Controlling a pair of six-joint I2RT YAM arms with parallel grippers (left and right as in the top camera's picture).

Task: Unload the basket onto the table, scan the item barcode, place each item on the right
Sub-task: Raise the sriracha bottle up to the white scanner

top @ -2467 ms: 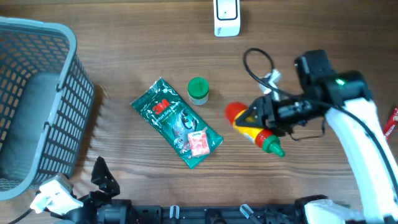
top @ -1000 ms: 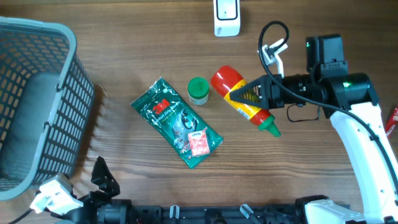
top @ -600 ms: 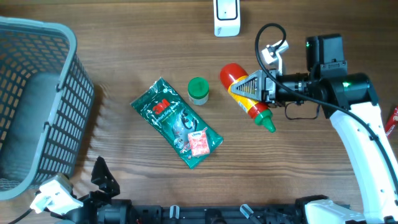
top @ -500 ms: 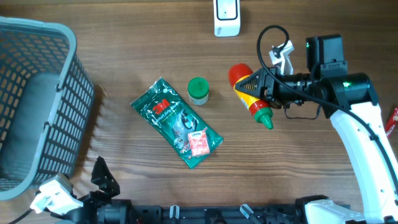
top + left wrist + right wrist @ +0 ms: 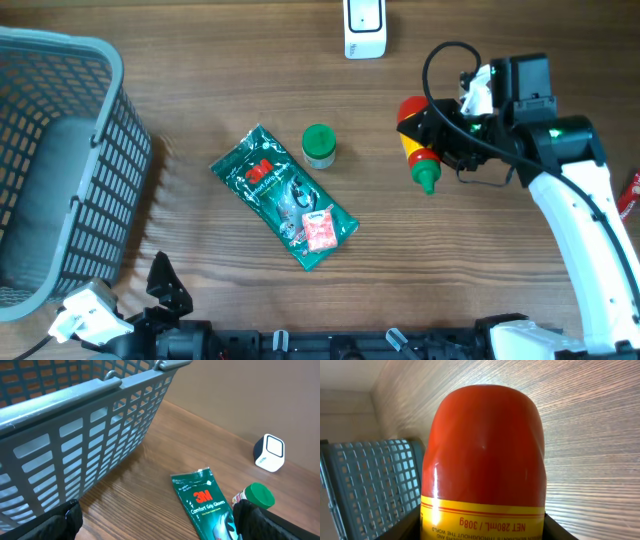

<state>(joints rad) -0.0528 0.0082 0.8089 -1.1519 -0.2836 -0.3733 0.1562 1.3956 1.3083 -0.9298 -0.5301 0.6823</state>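
While right gripper (image 5: 442, 140) pinched red sauce bottle (image 5: 417, 138) near barcode scanner (image 5: 364, 28), left gripper (image 5: 156, 510) spread, idle; barcode probably needed squaring toward scanner.

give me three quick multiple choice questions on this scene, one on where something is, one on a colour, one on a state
1. In the overhead view, where is the grey basket?
A. left side
B. top middle
C. right side

2. What colour is the cap of the sauce bottle?
A. white
B. green
C. yellow

3. What is the right end effector doing?
A. standing open and empty
B. gripping the sauce bottle
C. staying out of view

Answers:
1 A, the basket fills the left side of the overhead view.
2 B, a green cap tips the bottle's red neck.
3 B, its fingers clasp the bottle's body, and the right wrist view is filled by the bottle.
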